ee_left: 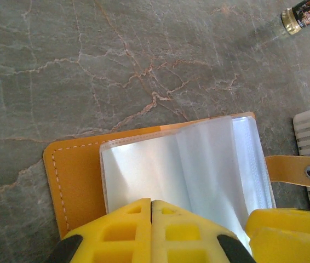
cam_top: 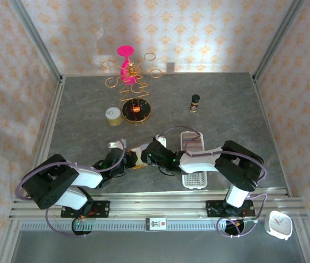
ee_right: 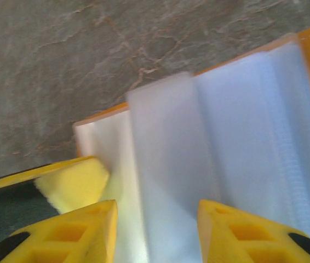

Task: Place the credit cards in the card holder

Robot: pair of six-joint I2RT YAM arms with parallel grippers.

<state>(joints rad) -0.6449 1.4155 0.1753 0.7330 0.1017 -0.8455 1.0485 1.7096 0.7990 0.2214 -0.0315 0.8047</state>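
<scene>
crosswise, card holder [ee_left: 73, 181] (open) points tab [ee_left: 297, 172] right.

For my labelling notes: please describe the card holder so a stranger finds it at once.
On the grey table, near its front edge, left of the white slotted tray, lies the card holder. Only it is orange, open, with clear plastic sleeves.

Soft, even light; one view blurred.
Top view: back wall [cam_top: 166, 33] washed pale at centre, faint shadows on table [cam_top: 226, 104]. Left wrist view sharp, white glare on card holder [ee_left: 188, 164] sleeves. Right wrist view smeared, sleeves and veining soft.
</scene>
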